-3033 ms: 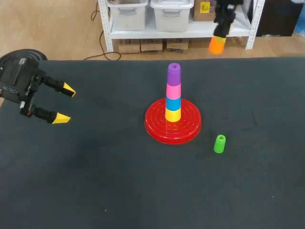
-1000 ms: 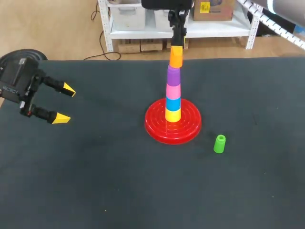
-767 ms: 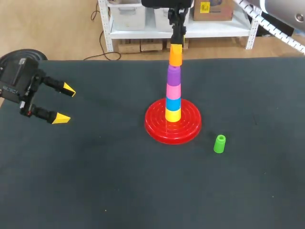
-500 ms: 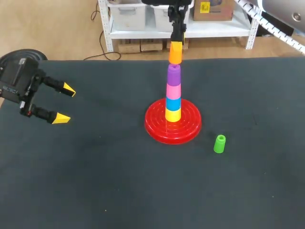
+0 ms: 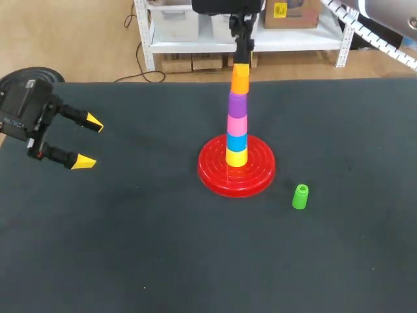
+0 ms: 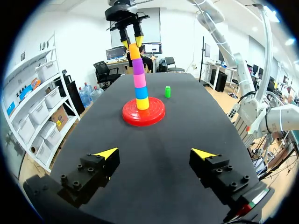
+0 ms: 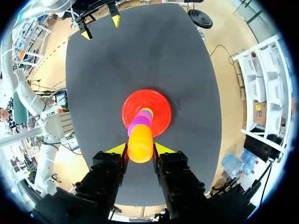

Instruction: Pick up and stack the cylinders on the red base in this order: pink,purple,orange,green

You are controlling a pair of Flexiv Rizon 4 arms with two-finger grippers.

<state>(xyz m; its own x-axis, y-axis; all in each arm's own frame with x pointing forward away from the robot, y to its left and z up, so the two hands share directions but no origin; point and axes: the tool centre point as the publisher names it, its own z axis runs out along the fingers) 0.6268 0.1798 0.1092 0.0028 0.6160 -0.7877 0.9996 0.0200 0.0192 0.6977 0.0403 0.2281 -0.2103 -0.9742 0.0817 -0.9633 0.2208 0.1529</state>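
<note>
Atop stack (image 5: 237, 134), orange cylinder (image 5: 240, 78) (seating unclear)

We see a round red plastic base (image 5: 215, 177), glossy and ridged; the orange plastic cylinder (image 5: 240, 78) looks smooth; the table's dark matt covering (image 5: 130, 248) seems to us a felt-like cloth.

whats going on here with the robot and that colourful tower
The right gripper is shut on the orange cylinder, holding it on top of the purple cylinder and not yet released. Below that sit pink, blue and yellow pieces on the red base. The green cylinder stands alone on the table beside the base, not yet stacked. The left gripper is open and empty off at the left side.
</note>
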